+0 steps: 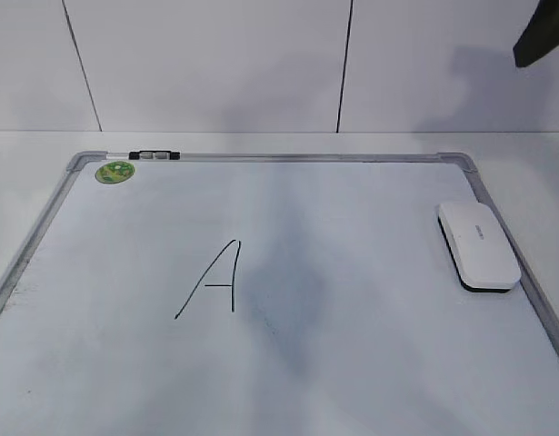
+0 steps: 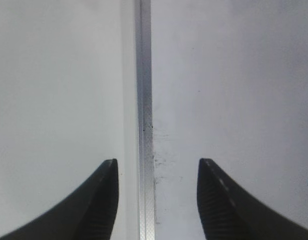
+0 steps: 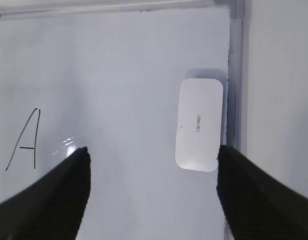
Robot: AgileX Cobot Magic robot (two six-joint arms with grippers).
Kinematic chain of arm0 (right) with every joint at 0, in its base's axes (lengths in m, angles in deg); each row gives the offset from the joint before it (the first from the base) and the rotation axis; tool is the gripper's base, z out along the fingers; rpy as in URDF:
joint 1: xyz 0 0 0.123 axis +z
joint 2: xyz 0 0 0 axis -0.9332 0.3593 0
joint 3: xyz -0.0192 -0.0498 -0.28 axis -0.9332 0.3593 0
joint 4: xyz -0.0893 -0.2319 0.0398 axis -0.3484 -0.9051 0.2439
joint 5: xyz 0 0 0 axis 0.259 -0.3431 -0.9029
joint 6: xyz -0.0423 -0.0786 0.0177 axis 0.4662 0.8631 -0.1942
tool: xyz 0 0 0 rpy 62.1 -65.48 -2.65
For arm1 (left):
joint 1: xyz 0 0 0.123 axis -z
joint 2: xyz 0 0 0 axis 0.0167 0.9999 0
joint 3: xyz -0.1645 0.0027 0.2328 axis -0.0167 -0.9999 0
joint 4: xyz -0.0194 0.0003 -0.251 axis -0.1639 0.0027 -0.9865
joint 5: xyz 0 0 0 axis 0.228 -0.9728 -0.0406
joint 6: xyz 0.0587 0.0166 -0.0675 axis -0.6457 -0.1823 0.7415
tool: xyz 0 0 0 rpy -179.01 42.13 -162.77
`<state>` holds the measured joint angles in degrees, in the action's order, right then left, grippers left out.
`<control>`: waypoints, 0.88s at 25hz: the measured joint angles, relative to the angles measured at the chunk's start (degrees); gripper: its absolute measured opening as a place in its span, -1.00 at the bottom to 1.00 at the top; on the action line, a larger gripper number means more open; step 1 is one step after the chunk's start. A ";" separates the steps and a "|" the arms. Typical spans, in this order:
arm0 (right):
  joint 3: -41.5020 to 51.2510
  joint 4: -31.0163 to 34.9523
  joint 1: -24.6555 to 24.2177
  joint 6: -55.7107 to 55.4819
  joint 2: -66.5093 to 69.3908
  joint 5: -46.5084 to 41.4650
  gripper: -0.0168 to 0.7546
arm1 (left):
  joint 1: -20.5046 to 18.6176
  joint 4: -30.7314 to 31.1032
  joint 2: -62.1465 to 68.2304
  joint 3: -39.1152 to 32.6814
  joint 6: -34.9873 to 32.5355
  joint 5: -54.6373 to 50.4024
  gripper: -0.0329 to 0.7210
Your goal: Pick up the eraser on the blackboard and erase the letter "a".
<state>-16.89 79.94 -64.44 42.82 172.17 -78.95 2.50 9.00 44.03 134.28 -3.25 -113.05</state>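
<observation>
The white eraser (image 1: 477, 245) lies flat on the blackboard (image 1: 352, 272), a white board in a silver frame, against its right edge. In the right wrist view the eraser (image 3: 199, 125) sits just ahead of my right gripper (image 3: 152, 150), close to its right fingertip; this gripper hangs above the board, wide open and empty. My left gripper (image 2: 158, 162) is open and empty too, its fingers straddling the board's frame rail (image 2: 145, 100). The letter "a" is in view, drawn as a tall capital "A" (image 1: 215, 282) on the board.
A round green magnet (image 1: 115, 172) sits in the board's far left corner. Beside it a short black-and-silver piece (image 1: 154, 155) lies on the top rail. A white table surrounds the board, with a pale wall behind. A dark arm part (image 1: 543, 36) hangs at the upper right.
</observation>
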 joint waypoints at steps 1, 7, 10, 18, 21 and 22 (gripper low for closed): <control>0.00 0.10 0.00 0.00 -1.19 0.00 0.66 | 0.51 0.00 -1.91 0.25 0.00 -0.57 0.10; 2.60 0.23 0.00 -0.11 -11.44 -0.22 0.62 | 5.62 0.30 -12.18 0.38 0.00 -3.49 0.10; 4.99 0.23 0.00 -0.11 -17.39 -0.48 0.60 | 7.88 0.34 -16.41 0.38 0.00 -5.01 0.10; 10.55 -0.08 3.02 -1.32 -33.29 -1.29 0.59 | 9.01 0.55 -28.04 0.38 0.00 -9.63 0.10; 13.01 -0.08 5.57 -1.45 -38.99 -1.42 0.59 | 9.01 0.45 -32.21 0.38 0.00 -10.20 0.10; 13.84 -0.21 6.28 -1.45 -40.71 -1.42 0.59 | 9.01 0.10 -33.66 0.38 0.00 -10.34 0.10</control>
<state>-3.05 79.73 -58.16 41.38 131.46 -80.37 11.51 9.10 10.37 134.66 -3.25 -123.40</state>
